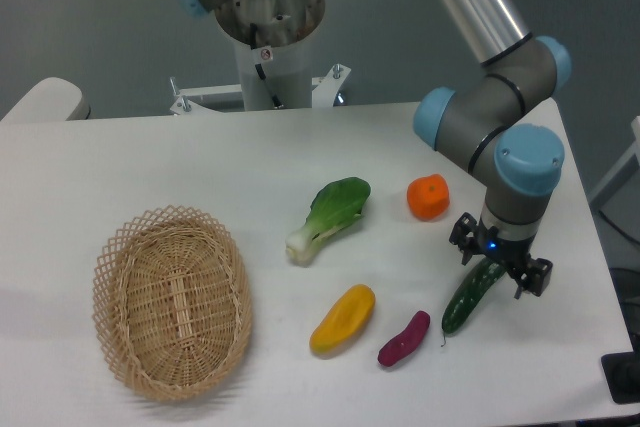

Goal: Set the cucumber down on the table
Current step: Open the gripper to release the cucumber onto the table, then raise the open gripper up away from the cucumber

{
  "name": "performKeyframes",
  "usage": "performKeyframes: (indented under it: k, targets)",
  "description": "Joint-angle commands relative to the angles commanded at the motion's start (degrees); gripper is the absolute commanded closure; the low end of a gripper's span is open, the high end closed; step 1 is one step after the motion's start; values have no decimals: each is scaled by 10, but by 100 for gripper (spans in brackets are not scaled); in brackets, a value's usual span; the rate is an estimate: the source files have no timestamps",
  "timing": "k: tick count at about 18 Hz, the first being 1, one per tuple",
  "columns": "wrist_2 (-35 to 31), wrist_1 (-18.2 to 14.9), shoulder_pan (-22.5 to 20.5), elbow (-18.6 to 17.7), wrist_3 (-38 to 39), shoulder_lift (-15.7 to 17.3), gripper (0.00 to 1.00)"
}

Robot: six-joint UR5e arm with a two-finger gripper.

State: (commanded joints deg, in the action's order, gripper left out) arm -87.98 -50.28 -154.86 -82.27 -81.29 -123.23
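Observation:
The dark green cucumber (pixel 470 299) lies on the white table (pixel 200 177) at the right, slanting from upper right to lower left, its thin stem tail toward the front. My gripper (pixel 497 269) hangs just above its upper end with the fingers spread apart, open, one finger (pixel 538 278) to the right of the cucumber and the other to its left. The cucumber's upper tip is partly hidden by the gripper.
A purple sweet potato (pixel 404 338) lies just left of the cucumber, a yellow vegetable (pixel 342 319) beyond it. An orange (pixel 428 197) and a bok choy (pixel 330 215) sit further back. A wicker basket (pixel 172 300) stands at the front left. The table's right edge is near.

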Motion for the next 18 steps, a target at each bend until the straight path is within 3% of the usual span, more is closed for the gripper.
performKeyframes:
  k: [7, 18]
  targets:
    - [-3, -5, 7, 37, -43, 35, 0]
    - [-3, -79, -64, 33, -333, 97, 0]
